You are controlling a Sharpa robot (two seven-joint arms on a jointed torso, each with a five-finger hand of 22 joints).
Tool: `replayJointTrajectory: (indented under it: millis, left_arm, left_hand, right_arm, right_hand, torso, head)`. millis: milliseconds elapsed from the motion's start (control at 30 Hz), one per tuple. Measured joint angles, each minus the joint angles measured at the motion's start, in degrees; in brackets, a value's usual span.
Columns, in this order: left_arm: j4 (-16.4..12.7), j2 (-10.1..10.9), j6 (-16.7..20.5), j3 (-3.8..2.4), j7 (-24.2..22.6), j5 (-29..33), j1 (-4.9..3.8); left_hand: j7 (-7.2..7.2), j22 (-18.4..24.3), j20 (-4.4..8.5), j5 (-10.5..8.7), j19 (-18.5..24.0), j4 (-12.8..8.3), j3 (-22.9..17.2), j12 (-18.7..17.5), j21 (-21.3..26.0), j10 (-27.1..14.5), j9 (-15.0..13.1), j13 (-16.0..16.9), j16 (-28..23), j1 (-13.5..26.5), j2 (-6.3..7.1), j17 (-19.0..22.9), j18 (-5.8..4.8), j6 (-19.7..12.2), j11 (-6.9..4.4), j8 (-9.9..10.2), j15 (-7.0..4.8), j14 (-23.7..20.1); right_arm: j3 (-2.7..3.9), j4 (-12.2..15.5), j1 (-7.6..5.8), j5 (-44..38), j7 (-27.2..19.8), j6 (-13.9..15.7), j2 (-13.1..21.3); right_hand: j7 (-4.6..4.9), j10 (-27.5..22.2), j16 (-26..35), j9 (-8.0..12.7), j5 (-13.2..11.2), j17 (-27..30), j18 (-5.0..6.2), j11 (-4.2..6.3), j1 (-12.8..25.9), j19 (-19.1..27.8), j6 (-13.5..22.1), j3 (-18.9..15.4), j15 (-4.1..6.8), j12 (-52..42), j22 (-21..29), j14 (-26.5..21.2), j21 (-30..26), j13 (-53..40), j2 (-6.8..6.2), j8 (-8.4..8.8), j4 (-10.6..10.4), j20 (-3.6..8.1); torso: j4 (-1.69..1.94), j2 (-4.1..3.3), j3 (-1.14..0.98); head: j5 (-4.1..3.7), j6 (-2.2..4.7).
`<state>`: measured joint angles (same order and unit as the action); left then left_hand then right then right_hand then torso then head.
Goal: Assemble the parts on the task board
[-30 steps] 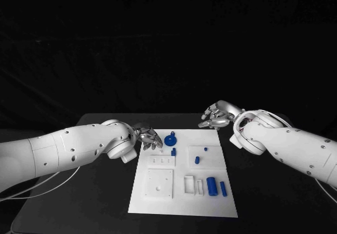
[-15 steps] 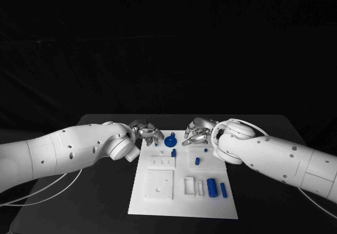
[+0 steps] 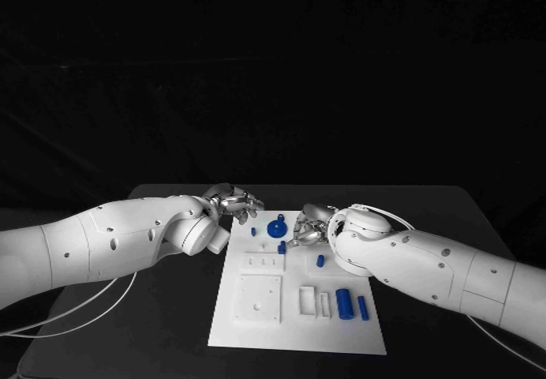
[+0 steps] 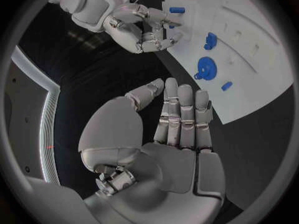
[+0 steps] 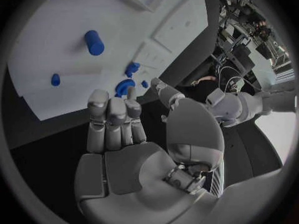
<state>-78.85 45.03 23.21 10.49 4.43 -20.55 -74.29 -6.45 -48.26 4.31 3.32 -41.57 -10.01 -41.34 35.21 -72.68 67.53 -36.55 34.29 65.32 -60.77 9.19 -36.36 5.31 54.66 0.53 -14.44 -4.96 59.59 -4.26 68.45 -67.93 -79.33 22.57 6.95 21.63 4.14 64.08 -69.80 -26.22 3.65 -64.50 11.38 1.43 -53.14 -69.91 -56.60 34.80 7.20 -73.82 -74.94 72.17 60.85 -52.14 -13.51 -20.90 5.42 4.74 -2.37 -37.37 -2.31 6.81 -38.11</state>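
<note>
White plastic makes up the task board [image 3: 298, 316], which is lying in the middle of the black table [image 3: 159, 332] in the head view, its far edge reaching toward the table's far edge. Blue parts are sitting on it: a round gear-like part [image 3: 275, 230] near the board's far edge, a small peg [image 3: 254, 231] just beside it toward the far left corner, a short part [image 3: 319, 259] around the middle, and a thick cylinder [image 3: 342, 301] with a thinner bar [image 3: 362, 307] lying near the right edge, closer to the near edge. The left hand [image 3: 233, 203] is hovering over the table just off the board's far left corner, fingers loosely curled and holding nothing. The right hand [image 3: 308, 231] is hanging over the far half of the board, just beside the gear-like part; whether it is touching anything I cannot tell. In the left wrist view, the left hand [image 4: 174, 119] is keeping its fingers loosely bent and pressed side by side, thumb apart, empty, above the dark table beside the board's edge, while the right hand [image 4: 146, 32] is curling its fingers over the board. In the right wrist view, the right hand [image 5: 115, 117] is showing fingers close together, bent and empty, with the gear-like part [image 5: 124, 87] lying just past the fingertips.
</note>
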Motion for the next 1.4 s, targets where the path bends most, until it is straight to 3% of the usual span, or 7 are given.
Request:
replayJointTrajectory:
  millis: [67,300,533,667,1100,1400]
  left_arm:
    - [-0.2,0.0,0.5,0.0,-0.6,0.7,-0.03]
    - [-0.4,-0.1,1.5,0.0,-1.6,2.0,-0.1]
    - [-0.6,-0.2,1.7,0.02,-1.9,2.5,-0.17]
    - [-0.6,-0.4,1.7,0.02,-1.9,2.6,-0.23]
    - [-1.2,-0.5,1.7,0.02,-1.9,2.8,-0.62]
    - [-1.5,-0.8,1.7,0.02,-1.9,2.8,-0.86]
  left_hand:
    - [0.0,0.1,-0.2,0.0,0.2,0.0,0.0,-0.4,0.2,0.0,0.1,-0.1,-0.3,0.0,0.0,0.1,-0.87,0.0,0.0,0.0,0.14,-0.1]
    - [0.01,0.2,-0.2,0.0,0.2,0.0,0.0,-0.4,0.4,-0.2,0.1,-0.1,-0.7,0.0,0.0,0.1,-0.86,0.0,0.19,0.0,0.34,-0.3]
    - [0.01,0.2,-0.2,0.0,0.2,0.0,0.0,-0.6,0.4,-0.2,0.1,-0.1,-0.7,0.0,0.0,0.1,-0.86,0.0,0.18,0.0,0.35,-0.3]
    - [0.02,0.3,-0.21,0.0,0.2,0.0,0.0,-0.6,0.4,-0.2,0.1,-0.1,-0.7,0.0,0.0,0.1,-0.86,0.0,0.19,0.0,0.35,-0.3]
    - [0.03,0.3,-0.21,0.0,0.2,0.0,0.0,-0.6,0.4,-0.2,0.2,-0.1,-0.7,0.0,0.0,0.1,-0.86,0.0,0.18,0.0,0.36,-0.3]
    - [0.04,0.3,-0.21,0.0,0.2,0.0,0.0,-0.6,0.4,-0.2,0.2,-0.1,-0.7,0.0,0.0,0.1,-0.86,0.0,0.18,0.0,0.37,-0.3]
  right_arm:
    - [-0.02,-1.0,0.35,-1.0,0.3,0.1,-0.7]
    - [-0.19,-3.0,0.91,-3.8,1.2,0.1,-2.3]
    - [-0.38,-4.2,0.94,-6.2,1.6,0.0,-3.7]
    - [-1.23,-4.8,1.01,-7.7,1.8,-0.2,-4.4]
    - [-2.06,-7.4,1.27,-11.6,2.1,-1.2,-6.7]
    - [-2.27,-8.5,1.37,-12.7,2.2,-1.6,-7.7]
  right_hand:
    - [-0.29,0.2,0.0,-0.1,-0.1,-0.1,0.0,0.21,0.7,0.0,-0.5,0.0,0.05,0.0,0.0,0.1,0.1,-0.2,0.18,-0.21,-0.9,0.0]
    - [-0.26,1.5,-0.3,-0.1,-0.1,-0.1,-0.03,0.38,2.6,-0.5,-1.2,0.1,0.25,0.4,0.0,0.3,0.5,-1.3,-0.12,-0.21,-2.8,0.52]
    - [-0.41,2.3,-0.3,-0.2,-0.1,-0.1,-0.04,0.61,4.6,-0.6,-1.8,-0.2,0.28,0.6,0.0,0.5,0.8,-2.5,-0.39,-0.21,-4.6,0.61]
    - [-0.4,2.4,-0.3,-0.2,-0.3,-0.1,-0.05,0.5,4.9,-0.6,-1.8,-0.1,0.4,0.6,0.0,0.6,0.8,-2.8,-0.67,-0.21,-4.8,0.6]
    - [-0.41,2.7,-0.3,-0.3,-0.3,-0.1,-0.05,0.62,4.9,-0.9,-2.2,0.0,0.49,0.6,0.0,0.5,1.0,-3.4,-0.67,-0.2,-5.0,0.71]
    - [-0.41,2.7,-0.3,-0.3,-0.3,-0.1,-0.05,0.62,4.9,-1.0,-2.2,0.0,0.48,0.6,0.0,0.5,1.0,-3.4,-0.67,-0.2,-5.0,0.7]
  torso:
    - [0.08,-0.03,-0.03]
    - [0.38,-0.16,0.11]
    - [0.39,-0.16,0.11]
    - [0.35,-0.16,0.11]
    - [0.31,-0.16,0.12]
    - [0.35,-0.19,0.19]
  head:
    - [0.02,-0.12]
    - [-0.04,-0.39]
    - [0.15,-0.72]
    - [0.28,-0.81]
    - [0.41,-1.23]
    - [0.49,-1.56]
